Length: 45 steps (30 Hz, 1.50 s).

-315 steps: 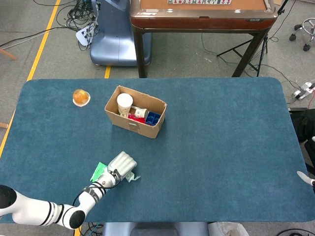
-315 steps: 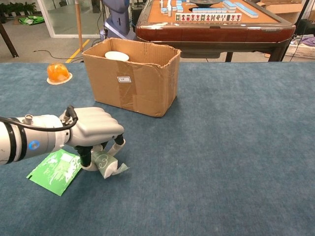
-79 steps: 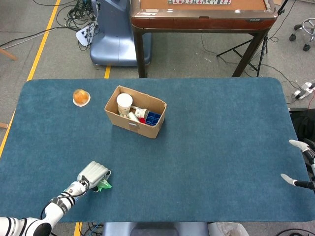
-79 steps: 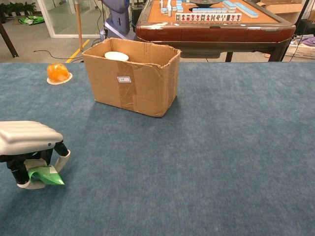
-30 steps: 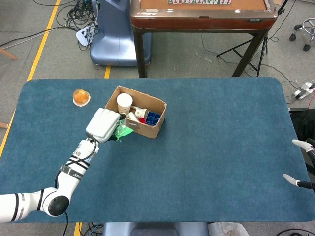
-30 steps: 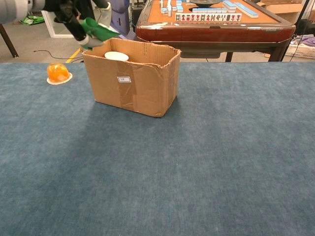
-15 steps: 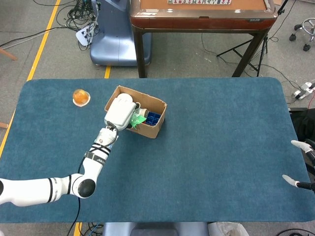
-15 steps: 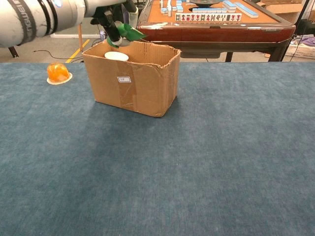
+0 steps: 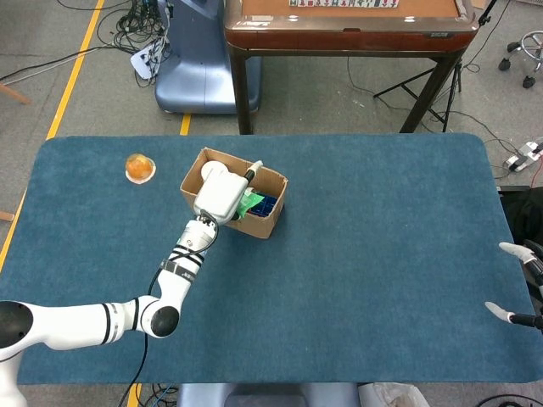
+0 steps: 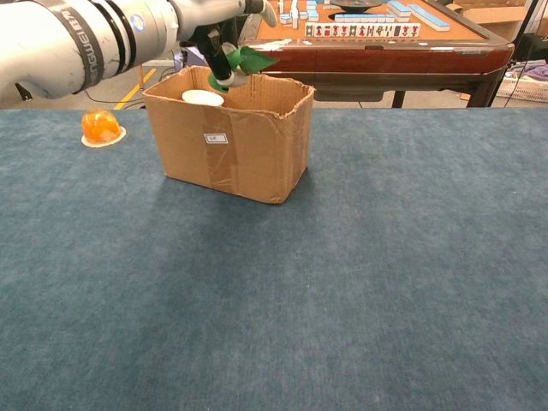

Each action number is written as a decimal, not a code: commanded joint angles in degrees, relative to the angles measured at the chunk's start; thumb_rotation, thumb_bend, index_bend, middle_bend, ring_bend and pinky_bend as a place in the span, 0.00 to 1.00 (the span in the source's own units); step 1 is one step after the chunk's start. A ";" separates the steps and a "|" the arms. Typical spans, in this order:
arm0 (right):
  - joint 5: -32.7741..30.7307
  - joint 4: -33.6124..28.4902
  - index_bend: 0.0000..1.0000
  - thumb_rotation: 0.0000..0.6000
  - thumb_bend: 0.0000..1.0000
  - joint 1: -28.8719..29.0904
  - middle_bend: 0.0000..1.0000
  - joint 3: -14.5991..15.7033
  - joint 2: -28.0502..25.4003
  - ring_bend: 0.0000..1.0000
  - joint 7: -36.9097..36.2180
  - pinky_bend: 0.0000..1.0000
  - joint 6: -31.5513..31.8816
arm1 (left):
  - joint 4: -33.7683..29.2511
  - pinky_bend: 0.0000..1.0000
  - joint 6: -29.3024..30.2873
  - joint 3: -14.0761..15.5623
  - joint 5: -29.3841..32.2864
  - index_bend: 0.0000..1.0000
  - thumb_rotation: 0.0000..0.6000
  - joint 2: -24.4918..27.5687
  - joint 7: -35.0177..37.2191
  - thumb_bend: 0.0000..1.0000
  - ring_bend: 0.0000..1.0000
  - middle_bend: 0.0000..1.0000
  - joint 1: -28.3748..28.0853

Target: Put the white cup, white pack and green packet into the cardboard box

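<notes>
My left hand (image 9: 221, 193) (image 10: 218, 26) hangs over the open cardboard box (image 9: 254, 222) (image 10: 231, 141) and pinches the green packet (image 9: 250, 203) (image 10: 248, 60) just above the box's mouth. The white cup (image 10: 203, 98) (image 9: 208, 170) stands upright in the box's left end. Blue contents (image 9: 266, 203) lie at the box's right end; the hand hides the middle of the box, and I cannot make out the white pack. My right hand (image 9: 519, 284) shows only as spread fingertips at the table's right edge, holding nothing.
An orange object on a small white dish (image 9: 140, 167) (image 10: 101, 127) sits left of the box. A wooden mahjong table (image 9: 348, 25) (image 10: 377, 43) stands behind the blue cloth table (image 9: 382, 254).
My left hand has carried the green packet further right, from the box's left end to above its middle. The right hand has moved slightly further in over the table's right edge.
</notes>
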<state>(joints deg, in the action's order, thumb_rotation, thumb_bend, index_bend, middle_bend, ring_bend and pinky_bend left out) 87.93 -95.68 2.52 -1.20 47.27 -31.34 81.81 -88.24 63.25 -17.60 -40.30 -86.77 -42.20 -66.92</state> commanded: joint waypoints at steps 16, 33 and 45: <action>0.18 -0.26 0.19 1.00 0.09 0.04 0.20 0.15 0.00 0.04 0.27 0.17 0.17 | 0.02 0.80 3.41 -0.09 -1.17 0.00 1.00 -0.82 -2.70 0.15 0.55 0.72 0.19; 0.49 -0.31 0.19 1.00 0.09 0.11 0.20 0.32 0.12 0.04 0.61 0.17 0.23 | -3.16 0.72 6.88 1.07 -5.06 0.05 1.00 0.86 -2.39 0.15 0.33 0.36 3.85; -0.01 -1.32 0.19 1.00 0.08 0.51 0.20 0.39 0.73 0.04 3.96 0.17 -0.64 | -19.60 0.72 13.73 11.38 -22.53 0.20 1.00 11.29 2.30 0.15 0.33 0.36 14.96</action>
<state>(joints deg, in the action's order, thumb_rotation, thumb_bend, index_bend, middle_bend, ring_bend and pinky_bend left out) 88.02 -96.84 2.97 -0.81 47.89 -27.72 81.30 -104.73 75.22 -9.13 -59.40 -78.18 -41.10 -54.76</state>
